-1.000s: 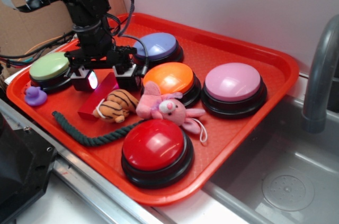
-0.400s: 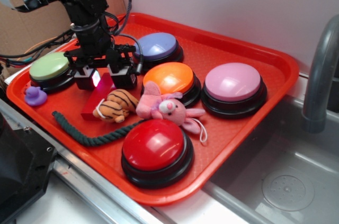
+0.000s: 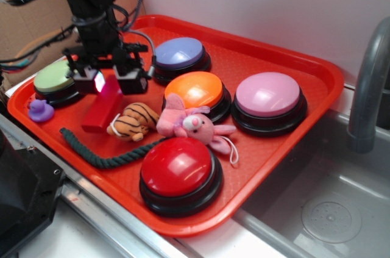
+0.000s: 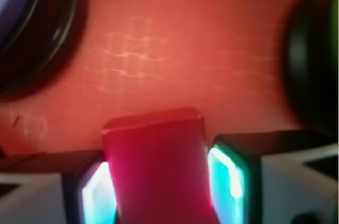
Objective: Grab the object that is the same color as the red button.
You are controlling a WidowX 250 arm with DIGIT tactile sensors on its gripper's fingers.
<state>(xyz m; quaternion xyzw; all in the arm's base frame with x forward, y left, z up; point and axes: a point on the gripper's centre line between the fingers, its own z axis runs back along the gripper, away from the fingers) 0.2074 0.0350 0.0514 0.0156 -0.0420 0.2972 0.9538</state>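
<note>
gripper jaws are closed onto the upper end of the red block, 1 pad pressed to each long side. in the wrist view the block fills the gap between the 2 lit pads, with no space showing on either side. the block hangs tilted, its top between the fingers and its lower end close to or on the tray floor; which of the 2 cannot be told. it sits at the left of the tray, between the green button and the tiger toy, just beside the toy. a purple duck lies left of the block near the tray rim, and a dark green rope runs along the front below it. behind the gripper is the blue button. right of the tiger come the pink pig toy and the orange button, then the pink button. the red button stands at the front, well apart from the block. a sink lies right of the tray.
</note>
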